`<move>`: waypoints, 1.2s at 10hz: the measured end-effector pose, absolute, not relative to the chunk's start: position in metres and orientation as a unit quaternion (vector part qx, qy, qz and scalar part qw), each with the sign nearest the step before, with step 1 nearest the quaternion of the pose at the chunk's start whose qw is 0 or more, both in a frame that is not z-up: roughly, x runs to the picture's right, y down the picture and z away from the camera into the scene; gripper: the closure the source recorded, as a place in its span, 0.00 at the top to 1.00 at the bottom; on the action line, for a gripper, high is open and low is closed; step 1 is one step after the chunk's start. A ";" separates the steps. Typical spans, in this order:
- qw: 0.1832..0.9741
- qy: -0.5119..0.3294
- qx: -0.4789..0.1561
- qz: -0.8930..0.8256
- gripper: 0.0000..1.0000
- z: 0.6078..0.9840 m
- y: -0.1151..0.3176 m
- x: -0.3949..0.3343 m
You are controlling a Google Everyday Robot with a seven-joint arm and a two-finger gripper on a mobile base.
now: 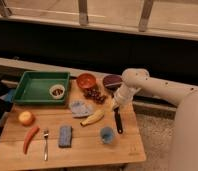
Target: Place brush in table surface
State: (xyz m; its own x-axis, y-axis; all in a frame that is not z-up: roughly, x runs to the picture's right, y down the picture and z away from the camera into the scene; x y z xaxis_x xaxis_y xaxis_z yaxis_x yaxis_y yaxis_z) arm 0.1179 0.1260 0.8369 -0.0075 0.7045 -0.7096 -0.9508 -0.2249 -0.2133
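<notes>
The brush (118, 121) is a dark slender stick that my gripper holds above the right part of the wooden table surface (87, 149), right of the banana (93, 118). Its upper end reaches up to my gripper (115, 104). The gripper hangs from the white arm (152, 86) that comes in from the right, just over the table's back right area. The contact between gripper and brush is hidden by the wrist.
A green tray (31, 95) with a small bowl (56, 91) stands back left. An orange bowl (86, 80), a dark bowl (111, 80), grapes (95, 94), a blue cloth (81, 107), a blue cup (107, 135), a blue sponge (65, 136), a fork (45, 145), a carrot (29, 138) and an apple (26, 117) fill the table.
</notes>
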 end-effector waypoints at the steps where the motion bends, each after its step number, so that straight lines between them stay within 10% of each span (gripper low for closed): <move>1: 0.597 0.170 -0.379 0.686 0.26 0.841 0.133 0.113; 5: 0.592 0.184 -0.410 0.668 0.59 0.854 0.153 0.093; 12: 0.582 0.199 -0.398 0.680 0.60 0.859 0.152 0.108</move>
State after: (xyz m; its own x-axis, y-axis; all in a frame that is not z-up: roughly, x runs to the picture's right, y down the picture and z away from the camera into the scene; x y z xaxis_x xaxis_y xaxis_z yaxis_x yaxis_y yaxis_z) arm 0.1081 0.1519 0.8592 -0.0042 0.6330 -0.7741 -0.9509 -0.2421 -0.1928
